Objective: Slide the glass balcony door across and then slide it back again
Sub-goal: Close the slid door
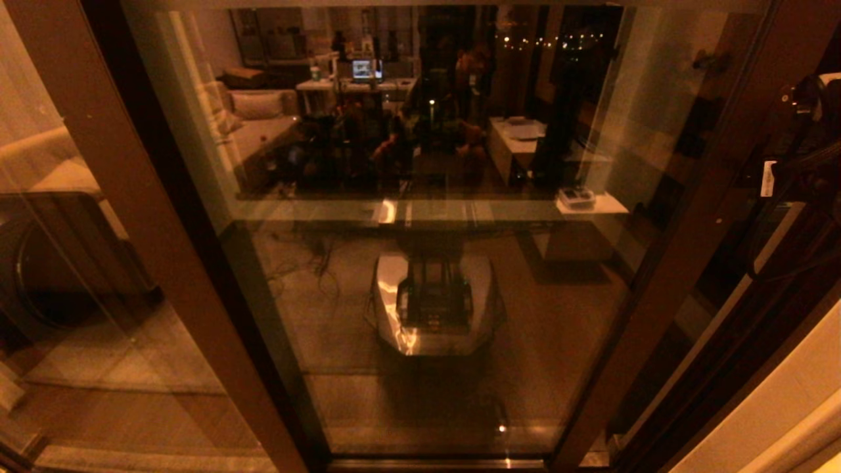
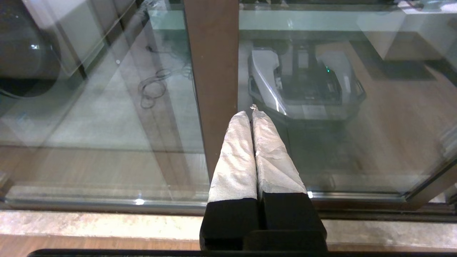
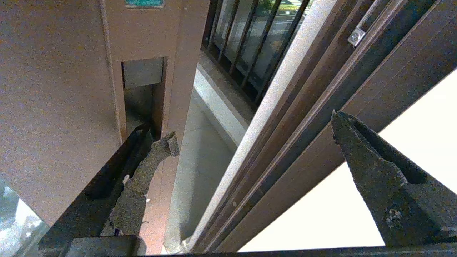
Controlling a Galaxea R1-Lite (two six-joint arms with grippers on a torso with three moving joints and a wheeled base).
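Spread fingers of the right claw [image 3: 250, 139] are seen straddling the handle upright of the glass balcony door [image 3: 142, 71], one fingertip [image 3: 167, 142] in its recess; the left claw [image 2: 251, 112] is clenched empty before a brown upright.

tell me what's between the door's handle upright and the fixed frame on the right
An open gap: through it the right wrist view shows balcony floor and the black barred railing. The right tool straddles it, one finger at the recessed handle.
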